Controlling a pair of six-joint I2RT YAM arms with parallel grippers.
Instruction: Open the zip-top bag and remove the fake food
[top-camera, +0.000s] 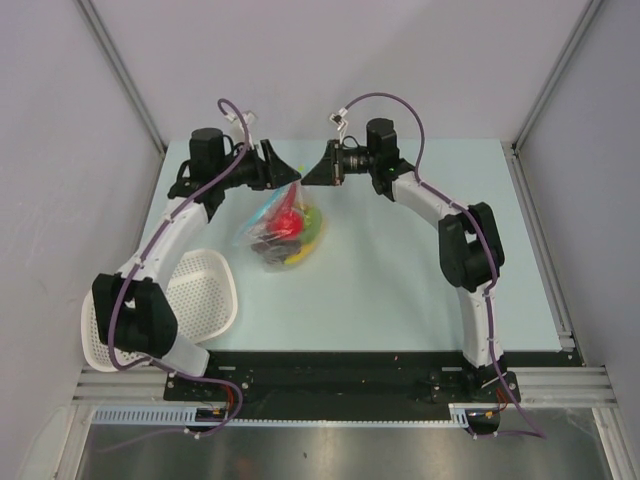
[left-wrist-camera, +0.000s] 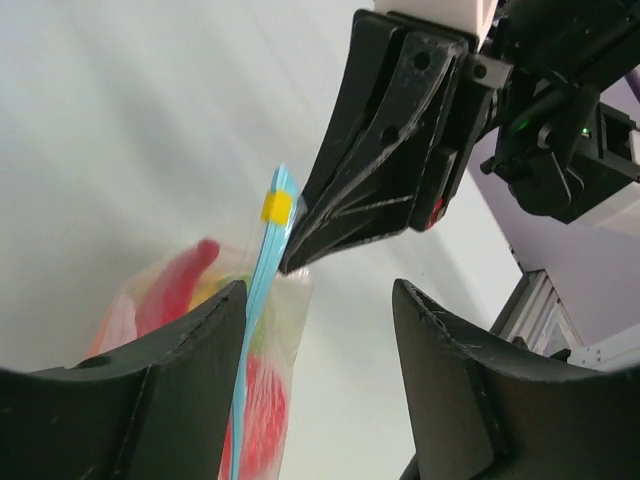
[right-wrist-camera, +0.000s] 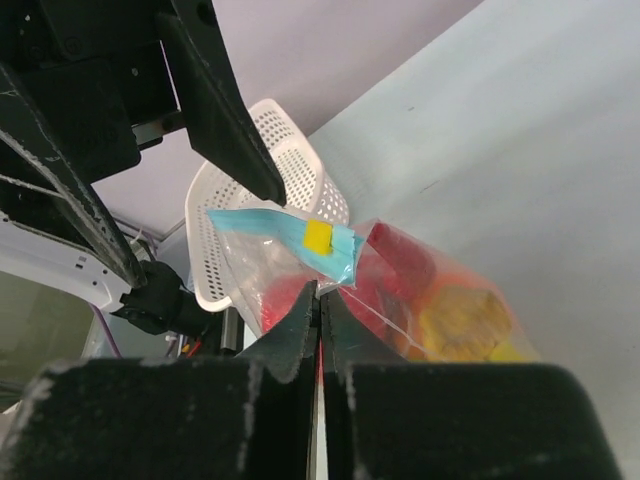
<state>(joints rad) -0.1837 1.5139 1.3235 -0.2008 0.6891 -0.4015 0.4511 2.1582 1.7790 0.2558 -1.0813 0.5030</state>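
Pale table (top-camera: 400, 280) between grey walls, two arms bolted at its near edge.

- Bag (top-camera: 283, 232): clear pouch near the far edge, left of the middle, held up by its mouth between the two claws. I cannot tell whether its bottom touches the table.
- Strip (left-wrist-camera: 258, 300): light blue, along the bag's mouth, carrying a small yellow tab (left-wrist-camera: 277, 207).
- Food (top-camera: 290, 222): red, yellow and green pieces, all inside the bag.
- Right claw (right-wrist-camera: 320, 290): fingers together, pinching the bag's clear film just beside the strip.
- Left claw (left-wrist-camera: 320, 295): fingers apart, gripping nothing. The strip runs close along one finger, and the right claw's tip points into the gap.
- Basket (top-camera: 200, 295): white mesh, at the near left corner, part of it hanging over the left edge under the left arm, close to the bag.
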